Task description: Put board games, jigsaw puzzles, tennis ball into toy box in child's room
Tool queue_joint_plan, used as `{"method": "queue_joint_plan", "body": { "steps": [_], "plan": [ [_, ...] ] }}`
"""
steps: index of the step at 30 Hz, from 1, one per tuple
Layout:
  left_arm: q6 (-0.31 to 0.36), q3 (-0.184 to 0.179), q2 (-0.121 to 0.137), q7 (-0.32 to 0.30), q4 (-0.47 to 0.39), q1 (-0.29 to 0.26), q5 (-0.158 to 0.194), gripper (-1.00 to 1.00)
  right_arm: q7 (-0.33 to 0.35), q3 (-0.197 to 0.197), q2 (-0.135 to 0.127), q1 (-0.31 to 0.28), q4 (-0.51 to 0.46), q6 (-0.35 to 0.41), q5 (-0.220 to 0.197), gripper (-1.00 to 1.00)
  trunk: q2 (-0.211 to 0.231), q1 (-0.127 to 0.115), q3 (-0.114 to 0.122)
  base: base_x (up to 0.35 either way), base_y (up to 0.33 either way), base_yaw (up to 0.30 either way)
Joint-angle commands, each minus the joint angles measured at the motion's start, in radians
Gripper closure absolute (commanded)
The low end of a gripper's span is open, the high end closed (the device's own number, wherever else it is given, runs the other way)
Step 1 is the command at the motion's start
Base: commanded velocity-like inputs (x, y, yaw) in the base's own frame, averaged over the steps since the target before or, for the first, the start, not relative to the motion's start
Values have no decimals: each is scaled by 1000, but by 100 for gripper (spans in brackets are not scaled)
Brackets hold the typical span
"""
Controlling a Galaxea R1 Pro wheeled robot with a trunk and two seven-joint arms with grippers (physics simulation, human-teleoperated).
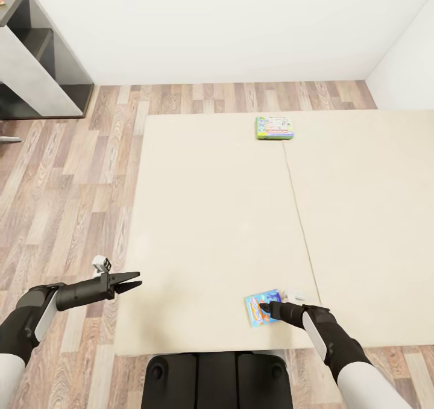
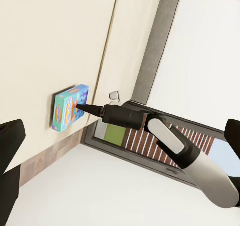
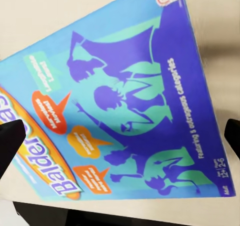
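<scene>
2 board games on the cream-beige bed (image 1: 229, 216) | blue cartoon box (image 1: 260, 308) reading "Balder…", lower centre, under right gripper (image 1: 265, 307), fingers spread | pale green box (image 1: 275, 128), upper centre | left gripper (image 1: 134, 280) fingers parted, empty

Black tapered forearms, white panel on each wrist, white upper sleeves; black pointed fingers (image 1: 129, 284) — black base below
</scene>
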Motion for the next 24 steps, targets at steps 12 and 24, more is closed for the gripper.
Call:
{"method": "queue_joint_plan", "body": {
  "steps": [12,24],
  "plan": [
    [11,0,0,-3,0,-1,1,-100,1,21,5,0,-1,7,-5,-100,-1,1,-1,0,67,0],
    [11,0,0,-3,0,-1,1,-100,1,23,5,0,-1,7,-5,-100,-1,1,-1,0,58,0]
  ]
}}
